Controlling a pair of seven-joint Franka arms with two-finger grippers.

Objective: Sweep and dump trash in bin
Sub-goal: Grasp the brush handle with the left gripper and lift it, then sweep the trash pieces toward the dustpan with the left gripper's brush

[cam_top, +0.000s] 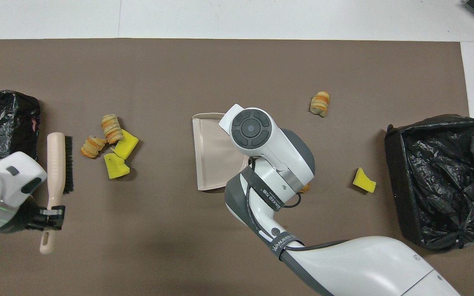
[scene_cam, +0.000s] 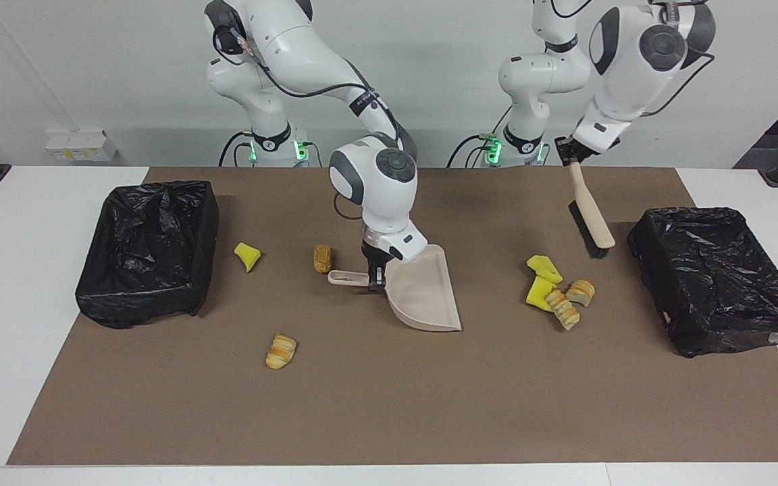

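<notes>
Both my tools are clamped on something: my left tool [scene_cam: 573, 152] grips the handle of a brush [scene_cam: 590, 214], held in the air over the brown mat [scene_cam: 375, 405] between the cluster of trash and the bin at my left arm's end, bristles down and tilted; my right tool [scene_cam: 375, 275] grips the handle of the dustpan [scene_cam: 423, 290], whose lip rests on the mat mid-worktop. Two black-lined bins stand on the mat, one [scene_cam: 716, 277] at my left arm's end and one [scene_cam: 149, 250] at my right arm's end. Trash lies loose on the mat, none in the dustpan: two yellow sponge wedges [scene_cam: 543, 278] and two striped pastry pieces [scene_cam: 571, 302] touch in a cluster between the dustpan and the left arm's bin. Toward the right arm's end lie a lone yellow wedge [scene_cam: 247, 256] near that bin, a small pastry piece [scene_cam: 322, 258] just beside the dustpan handle, and another pastry piece [scene_cam: 281, 351] farther from me.
</notes>
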